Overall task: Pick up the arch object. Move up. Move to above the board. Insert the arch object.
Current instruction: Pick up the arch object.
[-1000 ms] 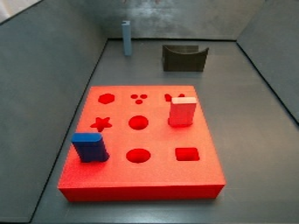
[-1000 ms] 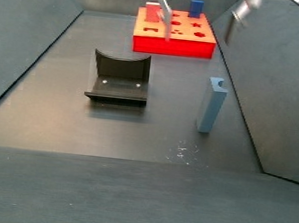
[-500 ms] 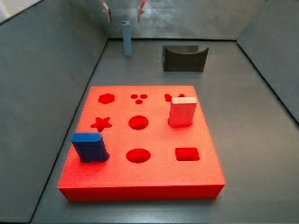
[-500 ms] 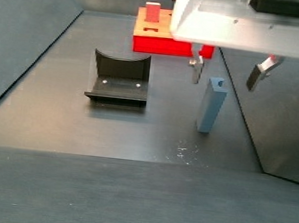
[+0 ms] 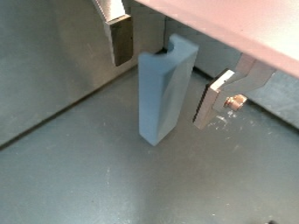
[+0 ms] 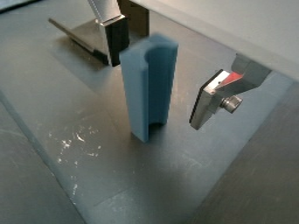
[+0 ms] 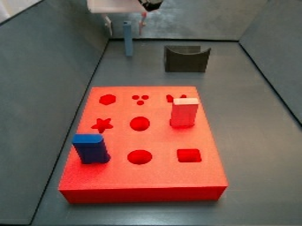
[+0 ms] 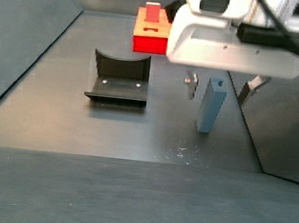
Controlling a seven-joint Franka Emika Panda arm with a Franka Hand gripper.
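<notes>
The arch object (image 8: 214, 102) is the tall pale blue piece standing on end on the grey floor, right of centre in this side view and near the upper left in a side view (image 7: 127, 37). Its long axis is vertical, and in a wrist view (image 6: 149, 87) a groove runs down one narrow face.

The gripper (image 8: 222, 88) sits directly over it, with a silver finger on either side of the piece's upper part. In both wrist views the jaws stand apart: one pad (image 5: 121, 44) is close beside one face, and the other finger (image 5: 215, 98) is clear of the opposite face with a visible gap. Nothing is gripped yet. By my reading, the coming move turns on the piece already lying between the fingers, so they need only close.

The fixture (image 8: 118, 77) stands to the left, well apart. The board (image 7: 160, 177) fills the lower middle of its frame and carries a red block (image 7: 184, 112) and a blue block (image 7: 90, 146).

Half a second ago the gripper hung higher, with its fingertips near the piece's top. A second ago it was barely in view. The piece has not shifted.
</notes>
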